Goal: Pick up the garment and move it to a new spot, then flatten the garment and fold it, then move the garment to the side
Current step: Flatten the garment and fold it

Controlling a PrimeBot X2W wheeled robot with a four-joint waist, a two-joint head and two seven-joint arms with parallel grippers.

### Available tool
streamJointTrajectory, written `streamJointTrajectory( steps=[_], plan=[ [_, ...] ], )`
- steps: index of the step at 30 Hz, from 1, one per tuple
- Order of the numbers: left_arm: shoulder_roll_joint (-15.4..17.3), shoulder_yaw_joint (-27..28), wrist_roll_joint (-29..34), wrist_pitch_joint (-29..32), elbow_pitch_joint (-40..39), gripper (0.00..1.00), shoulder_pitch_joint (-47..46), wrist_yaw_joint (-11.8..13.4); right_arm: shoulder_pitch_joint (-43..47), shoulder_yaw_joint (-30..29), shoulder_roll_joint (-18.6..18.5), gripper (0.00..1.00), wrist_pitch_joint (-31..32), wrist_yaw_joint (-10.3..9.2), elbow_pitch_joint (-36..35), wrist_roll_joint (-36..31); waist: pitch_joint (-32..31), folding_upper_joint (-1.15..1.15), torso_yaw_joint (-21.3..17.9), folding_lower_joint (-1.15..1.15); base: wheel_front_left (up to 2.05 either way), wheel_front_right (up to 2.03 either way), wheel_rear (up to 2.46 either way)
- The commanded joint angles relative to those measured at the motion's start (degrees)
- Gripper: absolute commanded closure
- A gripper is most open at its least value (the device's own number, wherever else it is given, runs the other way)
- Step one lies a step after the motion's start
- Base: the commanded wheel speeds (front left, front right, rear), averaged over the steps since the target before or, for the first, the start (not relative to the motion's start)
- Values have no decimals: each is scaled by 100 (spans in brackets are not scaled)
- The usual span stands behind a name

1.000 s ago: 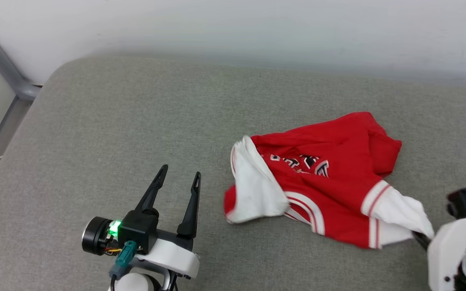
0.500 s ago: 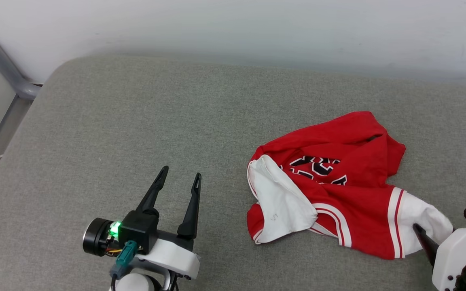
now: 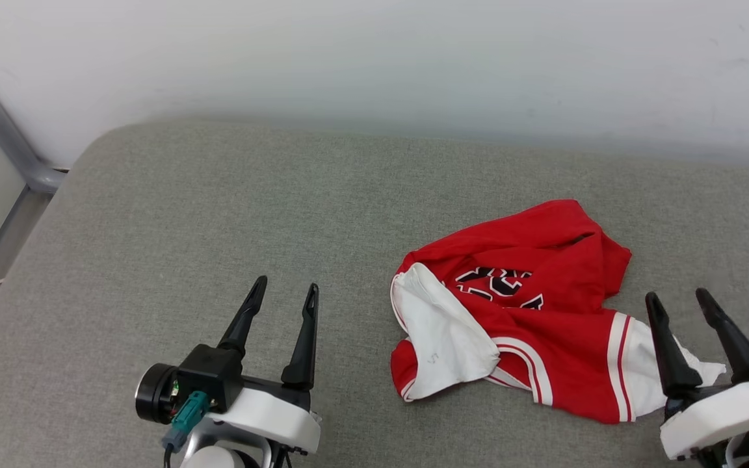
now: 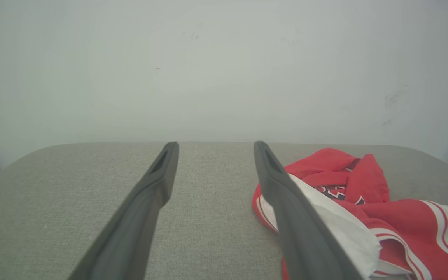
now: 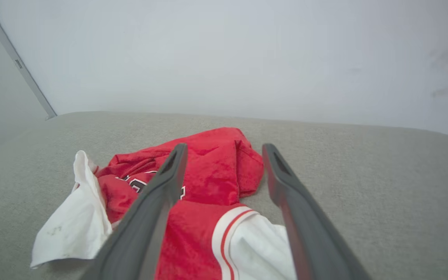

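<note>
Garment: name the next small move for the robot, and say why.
Probably bring the left gripper across to the folded-over white sleeve. The garment lies crumpled on the grey cushion, held by nothing; both pairs of jaws stand open, the right gripper over the other white sleeve. A grip on each side would likely let it be spread flat.

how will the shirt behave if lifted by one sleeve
Probably floppy: the shirt lies crumpled in soft folds, so it should drape and unfurl. Likely light, being thin cloth. Pushed, it would likely bunch on the woven cushion.
</note>
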Motion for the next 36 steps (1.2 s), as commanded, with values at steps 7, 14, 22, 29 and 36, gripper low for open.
streamJointTrajectory(
  steps=[7,14,22,29,36],
  plan=[
    [-5,-108,-132,-15,57,0,173,10,373,-46,512,0,-707,-6,-88,-133,-77,0,-47,0,0,0,0],
    [-6,-382,-340,-15,251,0,74,-139,330,-107,604,0,-735,-6,-31,-157,-21,0,-149,0,0,0,0],
    [-5,-987,-607,1803,392,0,-788,-124,271,-8,599,0,-701,-6,-48,-244,143,0,-334,0,0,0,0],
    [3,-1244,-923,3876,492,0,-1517,263,113,339,571,0,-722,-6,31,-283,357,0,-675,0,0,0,0],
    [102,-1146,-860,4160,947,0,-1890,466,45,480,530,0,-845,-6,176,-264,573,0,-917,0,0,0,0]
  ],
)
